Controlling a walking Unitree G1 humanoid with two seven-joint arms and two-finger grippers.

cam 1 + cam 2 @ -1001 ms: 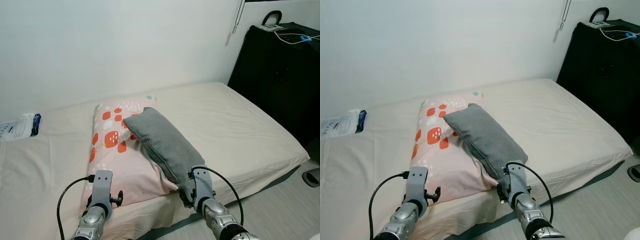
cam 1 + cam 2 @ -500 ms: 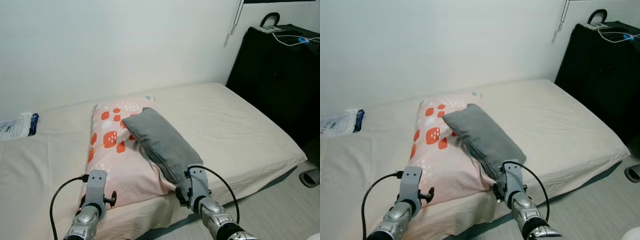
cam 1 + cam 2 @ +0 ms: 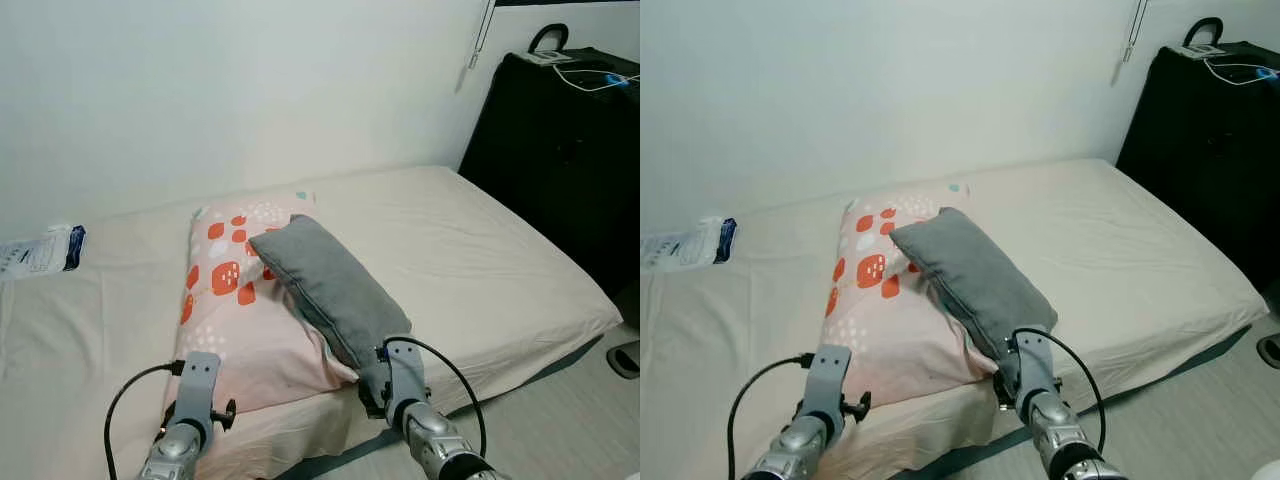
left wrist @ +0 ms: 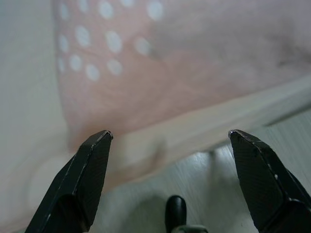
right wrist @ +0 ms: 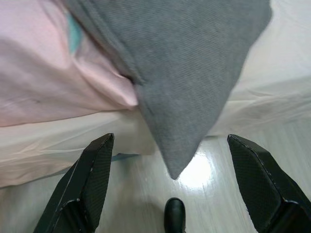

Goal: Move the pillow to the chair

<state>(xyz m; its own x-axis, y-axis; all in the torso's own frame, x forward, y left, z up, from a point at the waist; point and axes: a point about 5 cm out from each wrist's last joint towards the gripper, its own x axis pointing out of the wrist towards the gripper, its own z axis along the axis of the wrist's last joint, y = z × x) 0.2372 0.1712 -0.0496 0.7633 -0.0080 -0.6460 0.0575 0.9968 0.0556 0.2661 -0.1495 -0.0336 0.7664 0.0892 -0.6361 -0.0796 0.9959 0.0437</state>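
Now, what I had on my screens, line by line:

Bed [image 3: 480,250]: a cream-sheeted mattress ran along the white wall, and I stood the robot at its near edge.

Pink pillow [image 3: 240,300]: it lay flat on the sheet, patterned with orange and white shapes, its near end close to the mattress edge.

Grey pillow [image 3: 325,285]: it lay diagonally over the pink one's right side, and its near corner hung past the mattress edge.

Left gripper [image 4: 167,141]: I saw its fingers spread wide apart and holding nothing, just short of the pink pillow's near end. From the head cameras I got only the grey back plate with its black clamp, the silver wrist and the cable.

Right gripper [image 5: 170,145]: its fingers were likewise wide apart and empty, with the grey pillow's overhanging corner pointing down between them. I could not tell whether anything touched.

Wrist views, extra: the right one gave me a teal patch on the pink pillow's side and the glossy floor [image 5: 194,174] under the grey corner; the left one gave me the white dots on the pink cover and the sheet's edge.

Head views, extra: a black cabinet [image 3: 560,160] stood beyond the bed's right end with a white cable on top, and a white-and-blue packet [image 3: 40,255] lay on the sheet at far left.
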